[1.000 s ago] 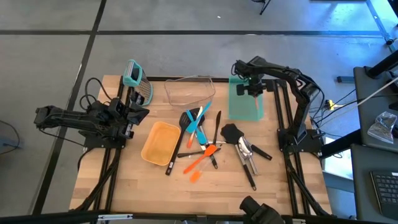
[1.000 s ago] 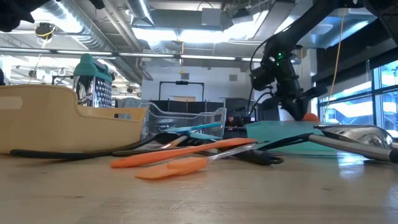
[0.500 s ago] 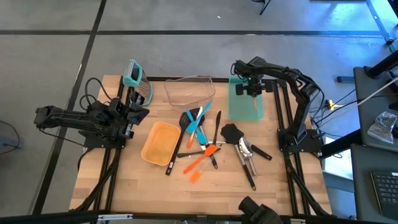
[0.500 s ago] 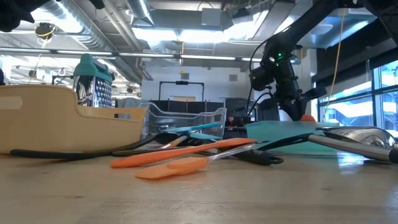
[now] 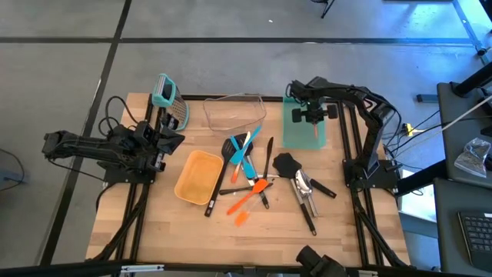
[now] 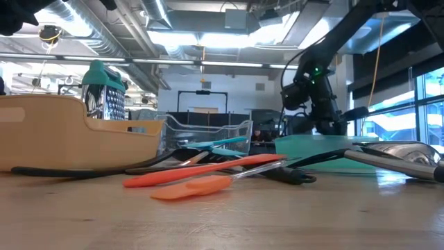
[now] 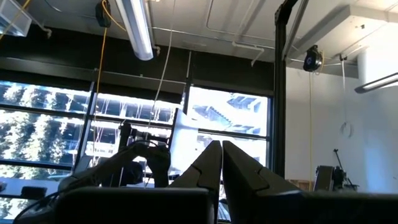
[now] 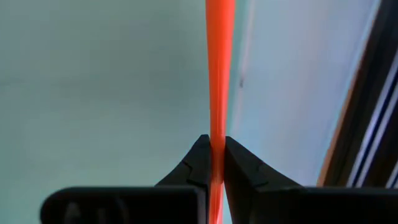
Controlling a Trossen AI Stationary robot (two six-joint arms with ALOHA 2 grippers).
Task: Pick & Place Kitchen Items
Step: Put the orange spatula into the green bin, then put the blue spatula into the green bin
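Teal board (image 5: 304,123) beneath right tool (image 5: 314,117)

high: straight down on table (image 5: 154,231) | low: tabletop level (shares utensils) | wrists: forward, close

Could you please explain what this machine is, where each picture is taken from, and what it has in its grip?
These are two dark robot arms working at a wooden table. One picture looks straight down on it, one looks level across the tabletop, and one comes from a camera on each arm's wrist.

The left gripper waits shut and empty at the table's left edge; its wrist camera sees only the room.

The right gripper hangs over a teal cutting board, shut on a thin orange utensil; which kind cannot be told.

Mid-table lies a pile of utensils: black slotted turners, orange spatulas, two teal ones and a silver metal tool. Nearby are a tan tray, a clear bin and a teal-handled grater.
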